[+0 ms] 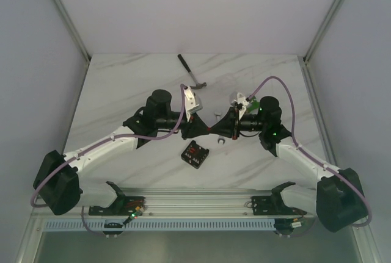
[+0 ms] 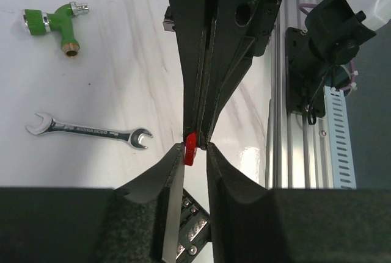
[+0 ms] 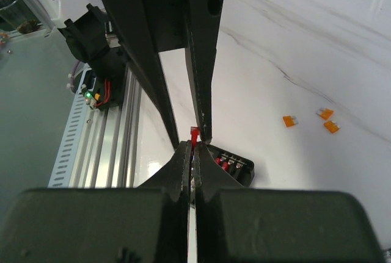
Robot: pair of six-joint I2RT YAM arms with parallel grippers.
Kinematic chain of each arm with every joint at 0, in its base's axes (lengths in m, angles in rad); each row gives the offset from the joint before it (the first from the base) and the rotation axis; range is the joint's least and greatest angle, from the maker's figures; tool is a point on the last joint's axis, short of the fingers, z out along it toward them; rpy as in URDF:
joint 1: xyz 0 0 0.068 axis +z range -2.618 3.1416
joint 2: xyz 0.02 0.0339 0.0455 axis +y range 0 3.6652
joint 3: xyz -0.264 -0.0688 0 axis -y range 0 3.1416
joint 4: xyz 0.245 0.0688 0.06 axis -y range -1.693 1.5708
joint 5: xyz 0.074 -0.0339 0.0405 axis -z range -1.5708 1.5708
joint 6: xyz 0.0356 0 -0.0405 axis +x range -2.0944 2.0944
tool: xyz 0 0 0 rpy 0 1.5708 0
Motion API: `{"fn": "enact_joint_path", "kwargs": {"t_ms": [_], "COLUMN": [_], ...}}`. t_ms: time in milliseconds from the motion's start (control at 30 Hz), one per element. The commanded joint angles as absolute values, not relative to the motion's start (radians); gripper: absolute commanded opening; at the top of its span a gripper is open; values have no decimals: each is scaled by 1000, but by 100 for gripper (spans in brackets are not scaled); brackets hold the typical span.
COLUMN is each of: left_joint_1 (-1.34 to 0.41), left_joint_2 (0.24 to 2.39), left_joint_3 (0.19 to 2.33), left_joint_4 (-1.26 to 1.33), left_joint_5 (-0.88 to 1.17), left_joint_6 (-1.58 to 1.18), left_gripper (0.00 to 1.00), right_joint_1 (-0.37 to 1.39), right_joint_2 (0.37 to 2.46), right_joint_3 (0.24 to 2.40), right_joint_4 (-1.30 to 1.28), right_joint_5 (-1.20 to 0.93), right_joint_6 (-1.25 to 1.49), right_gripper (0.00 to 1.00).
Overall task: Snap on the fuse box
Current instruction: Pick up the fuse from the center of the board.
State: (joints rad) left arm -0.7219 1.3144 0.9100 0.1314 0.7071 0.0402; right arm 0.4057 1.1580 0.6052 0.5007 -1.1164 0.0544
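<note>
While the right end effector (image 3: pixel 190 148) is pinched tight on one red fuse (image 3: pixel 194 133), the left end effector (image 2: pixel 195 152) stands partly open, its fingers either side of that same fuse without clearly clamping it. One fuse box (image 1: pixel 195 155), black and squarish with red fuses in rows inside, sits on the worktop (image 1: pixel 122 80) just beneath the two meeting tips. Further off from them lie three loose orange fuses (image 3: pixel 289 121), one wrench (image 2: pixel 90 131), one green connector (image 2: pixel 58 24) and one hammer (image 1: pixel 191 72).
</note>
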Motion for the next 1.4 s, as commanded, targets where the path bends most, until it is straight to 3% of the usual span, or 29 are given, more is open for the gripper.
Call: {"fn": "enact_joint_path", "kwargs": {"t_ms": [0,333,533,567,700,900,1100,1367], "left_joint_1": [-718,-713,-712,-710,-706,-691,-684,-665], "left_joint_2": [1332,1307,1310,1310,1304,1275,1243,1227], "left_joint_3": [912,904,905,903,887,833,809,801], "left_joint_4": [161,161,160,161,161,155,65,-100], "left_joint_5": [792,849,831,816,672,348,55,-185], "left_joint_6": [65,74,59,52,-7,-169,-339,-494], "left_gripper": [27,0,0,0,0,0,0,0], "right_joint_1": [403,403,403,403,403,443,547,667], "right_joint_2": [1147,1163,1186,1185,1166,1185,1300,1495], "right_joint_3": [641,659,677,676,646,615,662,777], "right_joint_4": [509,418,377,373,407,358,234,159], "right_joint_5": [-1155,-1183,-1177,-1158,-1005,-735,-557,-426], "right_joint_6": [39,-41,-55,-53,12,58,5,-85], "right_gripper": [0,0,0,4,26,44,50,50]}}
